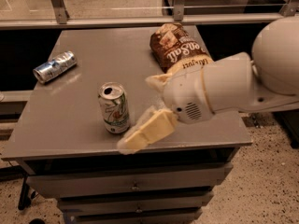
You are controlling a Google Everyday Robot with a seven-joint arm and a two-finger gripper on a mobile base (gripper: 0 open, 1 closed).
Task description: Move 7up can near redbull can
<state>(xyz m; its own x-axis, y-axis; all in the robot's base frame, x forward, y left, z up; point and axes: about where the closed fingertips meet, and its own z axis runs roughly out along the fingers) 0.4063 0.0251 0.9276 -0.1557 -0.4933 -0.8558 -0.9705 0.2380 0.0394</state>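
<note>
7up can (113,107) stands upright on the grey table (70,120), centre-left of the frame and near the front edge, its silver top open. Redbull can (54,66) lies on its side in the upper left of the frame, close to the table's left edge and well apart from the 7up can. Brown chip bag (176,45) lies flat at upper centre, partly covered by the arm. White arm (243,80) enters from the right edge. Gripper (136,113) sits at centre frame, just right of the 7up can. Its cream fingers (148,132) are spread wide and hold nothing; the lower one reaches beside the can's base, contact not clear. Drawer fronts (133,185) fill the bottom of the frame.
</note>
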